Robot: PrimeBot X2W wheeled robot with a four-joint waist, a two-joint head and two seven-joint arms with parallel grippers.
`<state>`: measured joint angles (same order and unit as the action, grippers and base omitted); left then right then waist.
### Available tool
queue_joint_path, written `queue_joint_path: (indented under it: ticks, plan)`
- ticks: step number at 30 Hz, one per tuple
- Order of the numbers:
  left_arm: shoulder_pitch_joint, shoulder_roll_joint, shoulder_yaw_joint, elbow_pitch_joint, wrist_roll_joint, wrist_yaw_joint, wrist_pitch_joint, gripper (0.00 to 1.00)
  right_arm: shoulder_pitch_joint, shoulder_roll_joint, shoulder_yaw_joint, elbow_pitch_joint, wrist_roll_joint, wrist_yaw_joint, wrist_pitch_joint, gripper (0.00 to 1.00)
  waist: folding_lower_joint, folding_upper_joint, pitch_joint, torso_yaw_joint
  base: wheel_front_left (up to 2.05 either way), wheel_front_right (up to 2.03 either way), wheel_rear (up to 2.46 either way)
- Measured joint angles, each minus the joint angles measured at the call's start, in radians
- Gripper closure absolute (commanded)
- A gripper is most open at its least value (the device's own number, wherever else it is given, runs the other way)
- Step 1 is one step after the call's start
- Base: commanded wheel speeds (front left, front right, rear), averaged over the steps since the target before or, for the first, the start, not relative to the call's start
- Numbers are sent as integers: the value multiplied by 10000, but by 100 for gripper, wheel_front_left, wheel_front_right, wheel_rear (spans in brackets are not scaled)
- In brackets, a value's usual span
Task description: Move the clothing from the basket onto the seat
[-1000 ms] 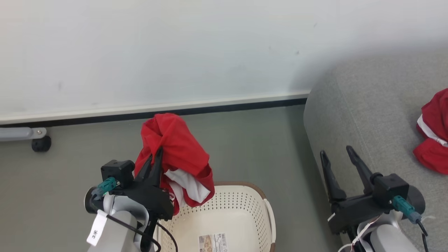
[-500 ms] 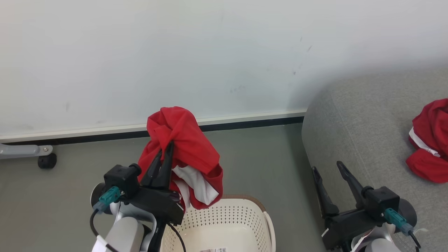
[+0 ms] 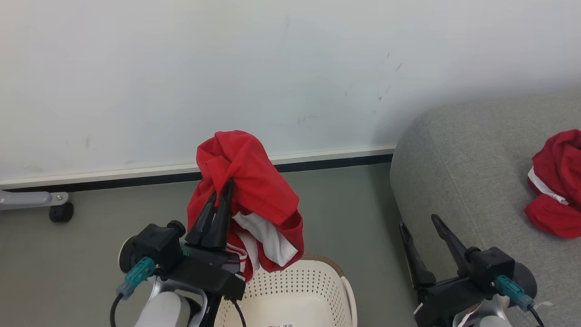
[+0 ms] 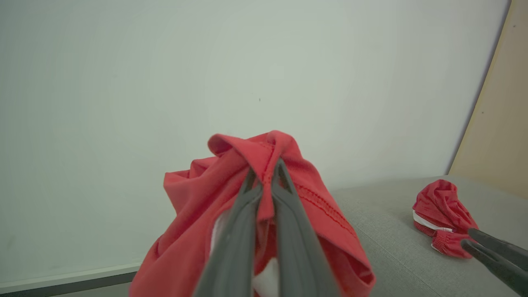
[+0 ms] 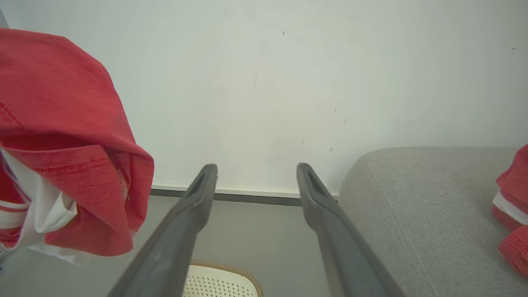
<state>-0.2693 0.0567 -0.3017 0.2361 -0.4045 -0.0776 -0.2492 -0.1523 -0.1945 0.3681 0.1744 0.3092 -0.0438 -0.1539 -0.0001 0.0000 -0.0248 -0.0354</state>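
Observation:
My left gripper (image 3: 222,188) (image 4: 266,169) is shut on a red garment with white trim (image 3: 252,190) (image 4: 231,194) (image 5: 62,140), which hangs lifted above the cream perforated basket (image 3: 317,290) (image 5: 218,280). The part of the basket's inside that shows holds no clothing. Another red garment (image 3: 556,186) (image 4: 441,206) (image 5: 513,206) lies bunched on the grey seat (image 3: 472,172) (image 4: 392,247) (image 5: 420,214) at the right. My right gripper (image 3: 420,225) (image 5: 255,173) stands open with nothing between its fingers, beside the seat's left edge.
A white wall with a dark skirting strip (image 3: 317,161) runs behind the grey floor (image 3: 354,213). A grey frame leg with a black caster (image 3: 59,211) stands at the far left by the wall.
The head camera has tilted up, so the basket sits lower in the picture. My left gripper has risen a little to the right with the red garment in it. Right gripper still open.

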Motion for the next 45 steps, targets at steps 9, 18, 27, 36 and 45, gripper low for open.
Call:
queue_joint_path:
  ticks: [9,18,27,36,45]
  plan:
    - [167,69,-13,-660,0,163,288,100,-1,6,111,-128,0,0,134,0,0,0,34,-12,0,0,0]
    - [300,73,-84,-1185,0,249,598,100,-317,376,1011,-502,-71,454,309,0,1,0,73,6,0,0,0]
    - [309,73,-217,-1509,0,313,897,100,-1283,1104,2357,-499,-184,1150,631,0,1,0,134,75,0,0,0]
    - [309,73,-286,-1810,0,347,1118,100,-2529,1241,3195,439,-209,1409,913,0,1,0,216,176,0,0,0]
    - [306,73,-380,-2073,2,349,1256,100,-3647,1283,3831,1804,-100,1496,1087,0,1,0,303,245,0,0,0]
